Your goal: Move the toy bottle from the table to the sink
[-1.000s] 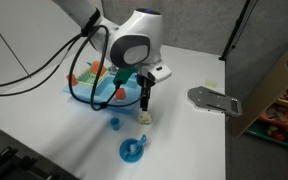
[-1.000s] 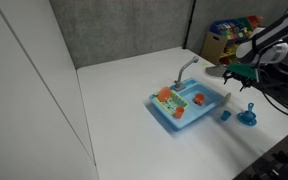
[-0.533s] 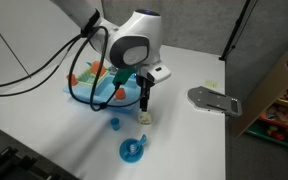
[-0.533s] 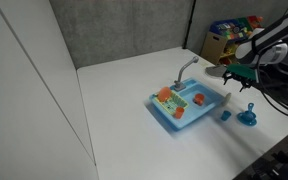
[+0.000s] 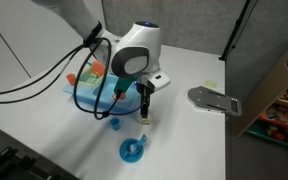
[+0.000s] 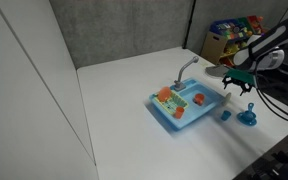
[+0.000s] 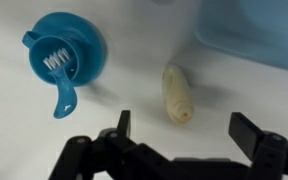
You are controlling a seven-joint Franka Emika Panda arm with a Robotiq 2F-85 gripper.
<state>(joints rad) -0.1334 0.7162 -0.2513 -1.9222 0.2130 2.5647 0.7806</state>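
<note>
The toy bottle [image 7: 177,95], a pale cream stubby toy, lies on its side on the white table, between and just beyond my open fingers. My gripper [image 7: 184,135] is open and empty, hovering right above it. In an exterior view the gripper [image 5: 145,108] hangs over the bottle [image 5: 146,119] beside the light-blue sink [image 5: 89,90]. The sink, with its grey faucet, also shows in the other exterior view [image 6: 184,105], where the gripper [image 6: 236,86] sits to its right. A corner of the sink [image 7: 254,35] shows in the wrist view.
A round blue dish [image 7: 61,55] with a handle lies left of the bottle; it also shows in both exterior views [image 5: 132,149] [image 6: 249,118]. A small blue cup [image 5: 114,123] stands near the sink. Orange and green toys lie in the sink. A grey flat object [image 5: 214,100] lies to the right.
My gripper has lowered slightly toward the bottle and the arm has shifted a little. The bottle has not moved.
</note>
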